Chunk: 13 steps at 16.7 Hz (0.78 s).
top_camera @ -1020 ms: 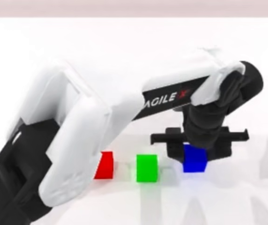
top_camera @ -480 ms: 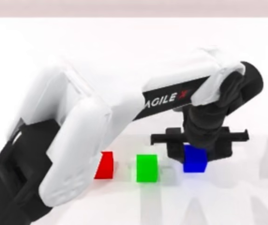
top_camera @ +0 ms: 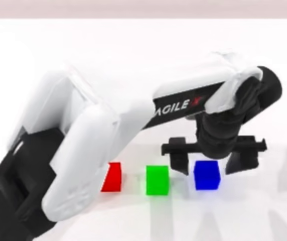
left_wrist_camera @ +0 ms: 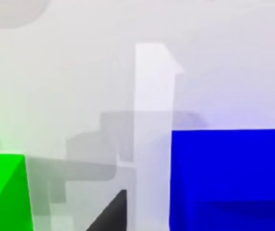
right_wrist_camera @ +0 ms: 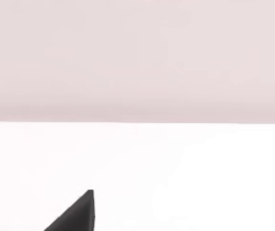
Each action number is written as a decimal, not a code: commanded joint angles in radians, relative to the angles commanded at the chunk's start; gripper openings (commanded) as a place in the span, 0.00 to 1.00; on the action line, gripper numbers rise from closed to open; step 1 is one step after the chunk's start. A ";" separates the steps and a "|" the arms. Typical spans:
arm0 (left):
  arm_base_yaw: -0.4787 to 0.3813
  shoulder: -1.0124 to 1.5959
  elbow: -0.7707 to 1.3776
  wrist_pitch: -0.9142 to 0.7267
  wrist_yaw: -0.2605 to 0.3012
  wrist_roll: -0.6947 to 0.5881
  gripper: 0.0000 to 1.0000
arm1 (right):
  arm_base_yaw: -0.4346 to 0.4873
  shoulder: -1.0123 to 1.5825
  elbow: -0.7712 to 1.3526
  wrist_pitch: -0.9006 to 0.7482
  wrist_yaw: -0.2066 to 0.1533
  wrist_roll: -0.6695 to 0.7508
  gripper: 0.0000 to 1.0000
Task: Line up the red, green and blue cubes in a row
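Observation:
The red cube [top_camera: 112, 176], the green cube [top_camera: 157, 179] and the blue cube [top_camera: 206, 175] sit in a left-to-right row on the white table. My left gripper [top_camera: 208, 163] hangs open over the blue cube, one black finger on each side and apart from it. In the left wrist view the blue cube [left_wrist_camera: 230, 178] fills one side, the green cube [left_wrist_camera: 5, 190] sits at the other edge, and one dark fingertip [left_wrist_camera: 112, 214] shows between them. The right arm is out of the top view. Its wrist view shows a single dark fingertip [right_wrist_camera: 79, 215] well off centre, holding nothing.
The left arm's white links [top_camera: 83, 145] reach over the table's left half and cover part of the red cube. A pale wall band [top_camera: 143, 9] runs along the table's far edge. Bare table [top_camera: 264, 211] lies right of the blue cube.
The left gripper's fingers have spread apart and let go of the blue cube, which now rests on the table in line with the green and red cubes.

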 joint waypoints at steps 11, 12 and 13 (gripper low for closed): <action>0.002 0.001 0.042 -0.042 -0.001 -0.001 1.00 | 0.000 0.000 0.000 0.000 0.000 0.000 1.00; 0.004 0.001 0.075 -0.075 -0.001 -0.002 1.00 | 0.000 0.000 0.000 0.000 0.000 0.000 1.00; 0.007 0.000 0.112 -0.114 -0.001 -0.003 1.00 | 0.000 0.000 0.000 0.000 0.000 0.000 1.00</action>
